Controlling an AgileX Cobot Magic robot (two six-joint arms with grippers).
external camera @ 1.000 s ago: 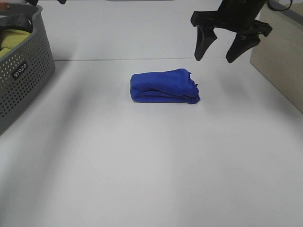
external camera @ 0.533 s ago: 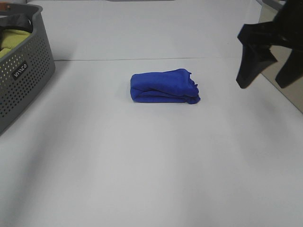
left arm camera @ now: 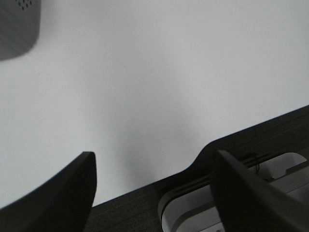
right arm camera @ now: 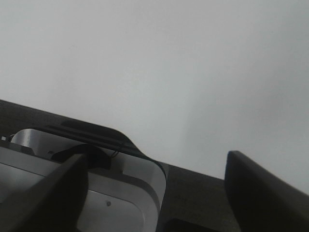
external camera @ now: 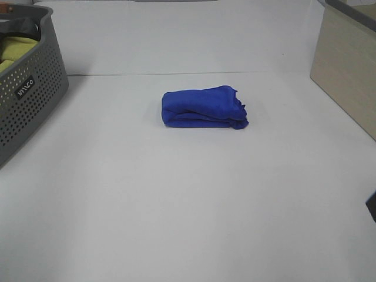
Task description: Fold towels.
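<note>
Presently the white tabletop (external camera: 176, 205) fills most of the exterior high view. A grey perforated basket (external camera: 26, 94) stands at its left edge, with yellow-green cloth (external camera: 13, 48) showing inside. A pale wood-toned panel (external camera: 346, 64) stands at the right edge.

Towel (external camera: 202, 107): royal blue, folded into a compact stacked bundle, lying on the tabletop near the middle, a little toward the far side, well apart from basket and panel. Its right end is ragged, with layered edges showing. Nothing touches it.

Left hand (left arm camera: 154, 193): seen only in the left wrist view, fingers (left arm camera: 58, 193) spread wide, nothing between them; it hangs over the tabletop's near edge.

Right hand (right arm camera: 154, 193): seen in the right wrist view, with just a dark tip at the right edge of the exterior high view, likewise spread wide and empty, over the tabletop edge and grey equipment (right arm camera: 72, 193) beneath.
</note>
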